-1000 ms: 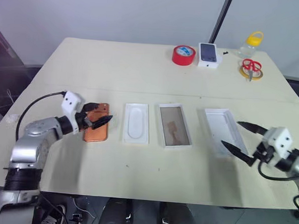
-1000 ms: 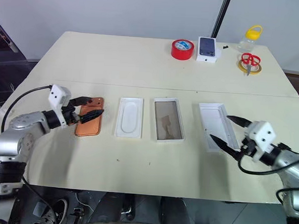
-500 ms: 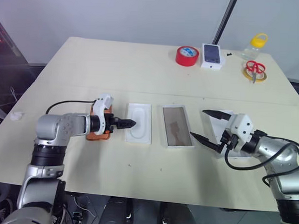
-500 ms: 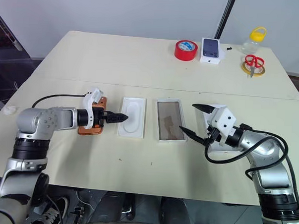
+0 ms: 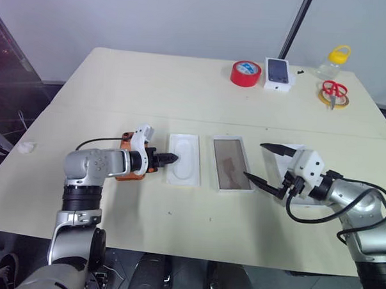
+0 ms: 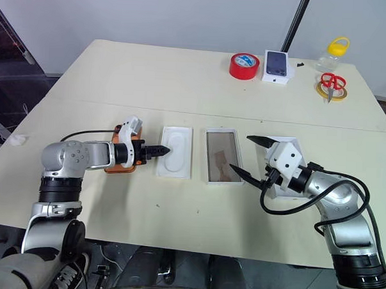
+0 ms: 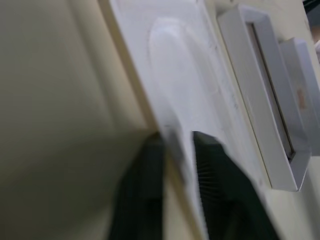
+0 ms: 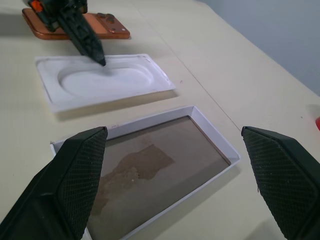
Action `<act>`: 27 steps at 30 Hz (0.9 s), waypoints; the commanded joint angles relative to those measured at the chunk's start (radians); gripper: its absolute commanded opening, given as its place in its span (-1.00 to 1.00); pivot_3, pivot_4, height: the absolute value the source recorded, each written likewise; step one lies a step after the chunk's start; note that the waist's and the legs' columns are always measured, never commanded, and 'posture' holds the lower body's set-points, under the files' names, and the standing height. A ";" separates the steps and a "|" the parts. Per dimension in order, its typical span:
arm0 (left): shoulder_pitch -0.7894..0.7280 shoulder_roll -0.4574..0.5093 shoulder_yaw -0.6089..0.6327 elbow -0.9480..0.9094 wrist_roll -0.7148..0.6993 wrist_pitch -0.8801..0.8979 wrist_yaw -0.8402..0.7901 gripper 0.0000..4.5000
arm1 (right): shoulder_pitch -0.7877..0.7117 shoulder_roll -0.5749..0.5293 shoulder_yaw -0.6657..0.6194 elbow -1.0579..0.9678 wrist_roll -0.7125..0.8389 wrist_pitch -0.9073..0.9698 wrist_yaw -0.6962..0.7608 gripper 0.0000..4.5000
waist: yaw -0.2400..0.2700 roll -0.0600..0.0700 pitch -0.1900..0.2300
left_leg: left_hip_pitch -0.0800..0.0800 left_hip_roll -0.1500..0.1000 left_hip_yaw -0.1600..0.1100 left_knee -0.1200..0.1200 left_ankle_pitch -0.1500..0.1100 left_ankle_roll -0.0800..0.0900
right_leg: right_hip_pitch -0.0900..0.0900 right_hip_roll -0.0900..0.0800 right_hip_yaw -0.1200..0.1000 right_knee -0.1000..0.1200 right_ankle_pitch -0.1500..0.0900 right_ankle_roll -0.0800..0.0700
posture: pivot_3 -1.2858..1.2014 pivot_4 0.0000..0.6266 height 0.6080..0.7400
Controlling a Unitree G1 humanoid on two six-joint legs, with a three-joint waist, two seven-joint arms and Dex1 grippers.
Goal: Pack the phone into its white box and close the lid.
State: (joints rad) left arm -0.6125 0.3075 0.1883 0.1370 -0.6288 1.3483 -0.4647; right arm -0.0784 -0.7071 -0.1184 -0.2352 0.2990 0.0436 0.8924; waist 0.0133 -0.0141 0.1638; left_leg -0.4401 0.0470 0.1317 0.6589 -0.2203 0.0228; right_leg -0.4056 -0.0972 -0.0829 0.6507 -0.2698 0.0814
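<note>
The copper-orange phone (image 5: 123,175) lies flat at the left, mostly hidden under my left wrist. To its right lie a thin white insert (image 5: 185,158), the white box (image 5: 233,169) with its brownish floor bare, and the lid (image 5: 276,166), hollow side up. My left gripper (image 5: 173,158) reaches past the phone. In the left wrist view the left gripper (image 7: 177,137) is closing on the insert's near long edge. My right gripper (image 5: 254,161) stands open between box and lid with nothing in it, partly hiding the lid. The right wrist view looks between the open fingers at the box (image 8: 150,170).
At the table's far right stand a red tape roll (image 5: 246,73), a small white box with a dark phone picture (image 5: 278,73), a yellow-capped bottle (image 5: 334,61) and red scissors (image 5: 335,92) on a yellow ring. A crumpled white scrap (image 5: 26,147) lies at the left edge.
My left gripper has moved right, from over the phone to the insert's edge, rolled and is closing there. My right gripper has moved left from the lid toward the box, still open. The camera shifted.
</note>
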 commanded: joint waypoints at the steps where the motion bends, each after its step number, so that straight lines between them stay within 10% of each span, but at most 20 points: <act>1: 0.019 -0.030 -0.002 0.018 -0.004 0.057 0.027 -0.95 | 0.015 -0.012 0.007 -0.049 0.002 -0.015 0.019 1.00 | -0.001 0.000 0.000 | 0.000 0.000 0.000 0.000 0.000 0.000 | 0.000 0.000 0.000 0.000 0.000 0.000 | 0.03 -0.52 0.90; 14: -0.086 -0.099 0.181 0.000 -0.033 0.120 0.141 -0.95 | -0.069 -0.051 0.219 0.064 -0.091 0.012 0.173 1.00 | -0.002 -0.002 0.001 | 0.000 0.001 0.000 0.002 -0.002 0.002 | 0.000 0.000 0.000 0.000 0.000 0.000 | 0.03 -0.52 0.90; 17: -0.098 -0.111 0.209 -0.011 -0.033 0.133 0.163 -1.00 | -0.114 -0.065 0.257 0.121 -0.101 0.037 0.229 0.62 | -0.001 -0.002 0.001 | -0.001 0.001 0.000 0.002 0.000 0.000 | -0.001 0.000 0.000 0.000 0.000 0.000 | 0.03 -0.52 0.90; 24: -0.127 -0.146 0.286 -0.036 -0.038 0.166 0.209 -1.00 | -0.205 -0.040 0.318 0.225 -0.118 0.065 0.295 -0.99 | -0.004 -0.002 0.001 | -0.001 0.001 0.000 0.003 0.000 0.000 | -0.001 0.000 0.000 0.001 0.000 0.000 | 0.03 -0.52 0.90; 27: -0.161 -0.147 0.334 -0.024 -0.042 0.170 0.225 -1.00 | -0.240 0.001 0.320 0.221 -0.114 0.081 0.272 -0.99 | -0.005 -0.002 0.001 | -0.001 0.001 0.000 0.003 0.000 -0.001 | -0.001 0.001 -0.001 0.001 0.000 0.000 | 0.03 -0.52 0.90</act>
State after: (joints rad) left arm -0.7322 0.1569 0.4823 0.1408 -0.6463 1.5173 -0.2477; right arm -0.2937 -0.7259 0.2040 0.0046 0.1701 0.1170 1.1760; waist 0.0080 -0.0165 0.1651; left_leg -0.4415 0.0480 0.1315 0.6616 -0.2202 0.0223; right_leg -0.4067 -0.0967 -0.0834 0.6517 -0.2696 0.0815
